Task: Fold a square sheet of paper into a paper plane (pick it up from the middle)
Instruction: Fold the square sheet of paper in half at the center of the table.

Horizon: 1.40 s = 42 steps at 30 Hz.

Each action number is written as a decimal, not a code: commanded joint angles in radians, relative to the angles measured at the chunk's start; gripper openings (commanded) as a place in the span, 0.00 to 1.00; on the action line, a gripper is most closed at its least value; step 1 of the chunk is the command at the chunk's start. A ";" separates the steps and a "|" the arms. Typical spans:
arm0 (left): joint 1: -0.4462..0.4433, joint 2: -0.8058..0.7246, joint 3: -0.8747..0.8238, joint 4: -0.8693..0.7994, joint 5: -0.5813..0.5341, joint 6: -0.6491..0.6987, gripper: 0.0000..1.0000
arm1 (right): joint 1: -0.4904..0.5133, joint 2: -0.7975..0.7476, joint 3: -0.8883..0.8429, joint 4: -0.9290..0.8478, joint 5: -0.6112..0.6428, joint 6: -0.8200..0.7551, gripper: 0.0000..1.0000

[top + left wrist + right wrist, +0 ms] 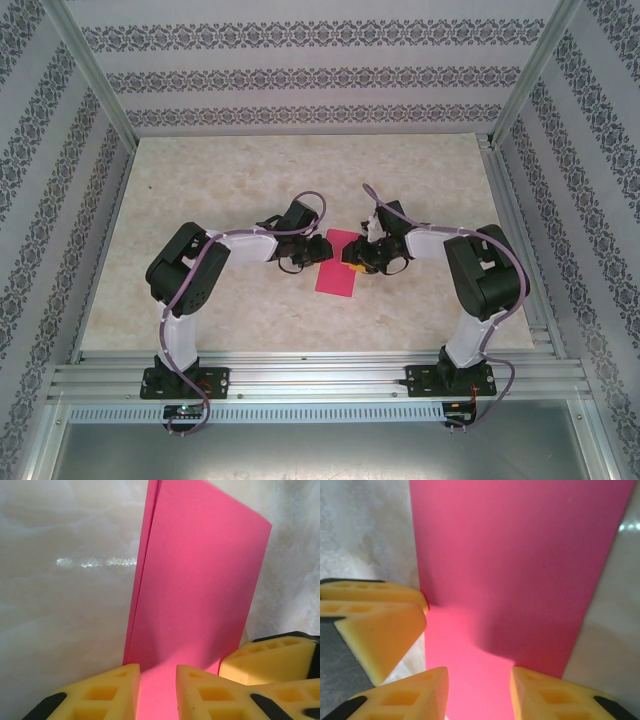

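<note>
2 pincers meet over the paper, just right of centre in the top view.

- Paper: the square sheet of paper (336,272) lies on the table (200,190) as a narrow upright rectangle, i.e. doubled over lengthwise. Left-wrist view shows 2 layers along its long edge, centre-left of frame, with the top layer set a touch inside the lower one. No dart shape yet. Judged: centre fold made or being flattened, nose folds not begun.
- left pincer (157,682): yellow fingers at bottom of frame, apart w/ a clear gap, paper running up through the gap. Released, grasping nothing. Tips sit on or just above the sheet; can't tell which.
- right pincer (480,687): same picture from the opp. side. Fingers spread at bottom of frame, paper between and beyond them, nothing grasped.
- Each wrist view catches the other arm's fingers beside the sheet's edge: lower right (272,655) in the left-wrist view, mid-left (375,622) in the right-wrist view.

Why so (judgement): arms come in from opp. sides at the sheet's upper part so both can pin the layers while the crease sets. Spread tips give 2 contact pts each, which stops thin paper pivoting. Layer offset suggests imperfect alignment. Risk: a skewed crease carried into later folds. Next prob. needs one pincer pinning and the other lifting a corner.
</note>
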 commanded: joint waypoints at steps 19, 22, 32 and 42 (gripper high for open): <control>-0.018 0.039 0.000 0.009 0.006 0.007 0.27 | 0.075 -0.062 -0.231 0.130 -0.026 0.063 0.39; -0.018 0.038 0.001 0.001 0.004 0.013 0.27 | 0.080 -0.125 -0.243 0.108 -0.020 0.059 0.40; -0.018 0.043 -0.002 0.004 0.005 0.011 0.27 | 0.120 -0.128 -0.271 0.149 -0.044 0.090 0.41; -0.020 0.041 0.001 -0.003 0.007 0.011 0.27 | 0.131 -0.216 -0.293 0.146 -0.041 0.120 0.41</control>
